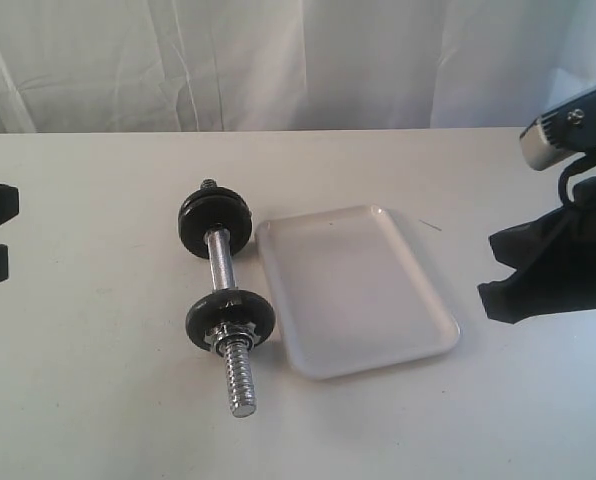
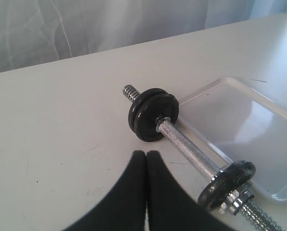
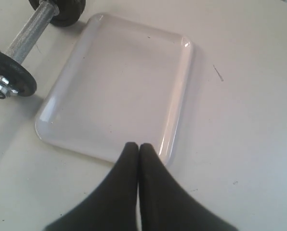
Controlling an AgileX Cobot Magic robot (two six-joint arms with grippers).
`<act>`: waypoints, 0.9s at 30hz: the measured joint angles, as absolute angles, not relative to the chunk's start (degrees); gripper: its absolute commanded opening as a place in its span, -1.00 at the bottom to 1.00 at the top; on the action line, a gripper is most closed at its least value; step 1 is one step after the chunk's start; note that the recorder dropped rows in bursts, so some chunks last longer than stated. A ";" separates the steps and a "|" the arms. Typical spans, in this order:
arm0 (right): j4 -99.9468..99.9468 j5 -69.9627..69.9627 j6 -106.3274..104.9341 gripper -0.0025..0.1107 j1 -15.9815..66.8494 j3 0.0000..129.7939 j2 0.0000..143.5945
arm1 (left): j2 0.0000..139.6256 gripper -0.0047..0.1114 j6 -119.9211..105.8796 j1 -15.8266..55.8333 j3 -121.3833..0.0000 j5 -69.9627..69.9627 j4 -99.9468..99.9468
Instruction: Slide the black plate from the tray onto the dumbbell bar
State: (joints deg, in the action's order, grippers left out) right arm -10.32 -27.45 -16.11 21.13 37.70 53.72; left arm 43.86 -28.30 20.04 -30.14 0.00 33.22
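Three black discs sat on the dumbbell bar [image 1: 219, 262], which lay flat on the white worktop [image 1: 98, 400] just beside one long edge of the tray [image 1: 378, 330]. The black plate [image 1: 228, 316] was on the bar's near half, off the tray, standing on edge and close to the tray's rim; whether it touched the rim could not be told. A steel nut [image 1: 229, 341] sat against its outer face, with bare coarse thread [image 1: 243, 385] running on toward the camera. The other two discs were together at the far end, with a short threaded stub past them and knurled chrome between them and the plate.

The left hand [image 2: 146, 154] was closed, fingertips pressed together and gripping nothing, over bare worktop well left of the bar. The right hand [image 3: 137, 146] was also closed on nothing, with the tray ahead of its fingertips. In the exterior view both hands were at the frame edges, well apart from bar and tray. A white curtain [image 1: 278, 60] hung behind.
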 measured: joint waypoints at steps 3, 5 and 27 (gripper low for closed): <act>-10.32 -27.42 -16.11 -0.96 21.13 37.70 53.72 | 43.75 -0.92 -28.30 20.04 -30.01 0.00 33.22; -10.32 -27.32 -16.11 -0.96 21.13 37.70 53.72 | 43.63 -0.92 -28.30 20.04 -30.01 0.30 33.22; -11.83 -27.19 -16.24 -0.96 21.13 37.70 53.72 | 18.30 -0.92 -10.64 8.22 -1.98 6.41 26.61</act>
State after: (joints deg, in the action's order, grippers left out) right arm -11.83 -27.19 -16.24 21.13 37.70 53.72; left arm 18.30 -10.64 8.22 -1.98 6.41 26.61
